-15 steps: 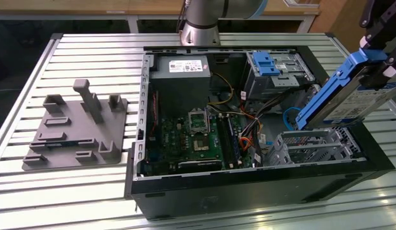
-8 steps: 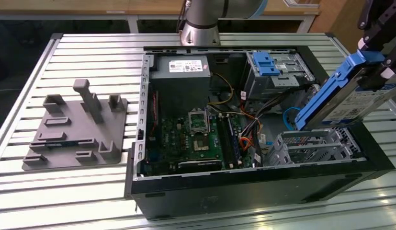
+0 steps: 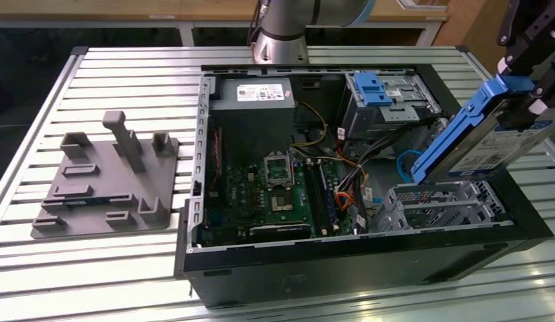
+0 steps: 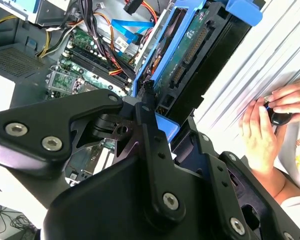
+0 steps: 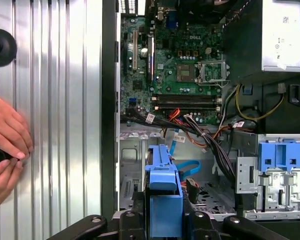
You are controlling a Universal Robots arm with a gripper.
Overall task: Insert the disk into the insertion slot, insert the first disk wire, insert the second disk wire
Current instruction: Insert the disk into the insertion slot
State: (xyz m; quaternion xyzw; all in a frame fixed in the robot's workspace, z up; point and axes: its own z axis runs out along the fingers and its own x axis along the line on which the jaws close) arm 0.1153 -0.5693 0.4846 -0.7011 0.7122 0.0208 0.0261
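My gripper [image 3: 529, 100] is shut on the disk [image 3: 488, 137], a silver-grey drive with a white label in a bright blue carrier. The disk hangs steeply tilted at the exterior view's right, and its lower end is just above the insertion slot [image 3: 443, 204], a perforated silver cage in the open computer case. In the second wrist view the black fingers [image 4: 150, 125] clamp the disk [image 4: 190, 55] with its green board side showing. In the first wrist view the blue carrier [image 5: 162, 192] sits above the cage [image 5: 130, 172]. A blue flat cable [image 3: 405, 164] and a bundle of wires [image 3: 351, 181] lie beside the cage.
A taller grey bay with a blue bracket [image 3: 374, 90] stands behind the cage. The motherboard [image 3: 268, 194] fills the case's middle. A grey fixture plate [image 3: 107, 178] lies on the slatted table at the exterior view's left. A person's hands [image 5: 5, 145] rest on the table beside the case.
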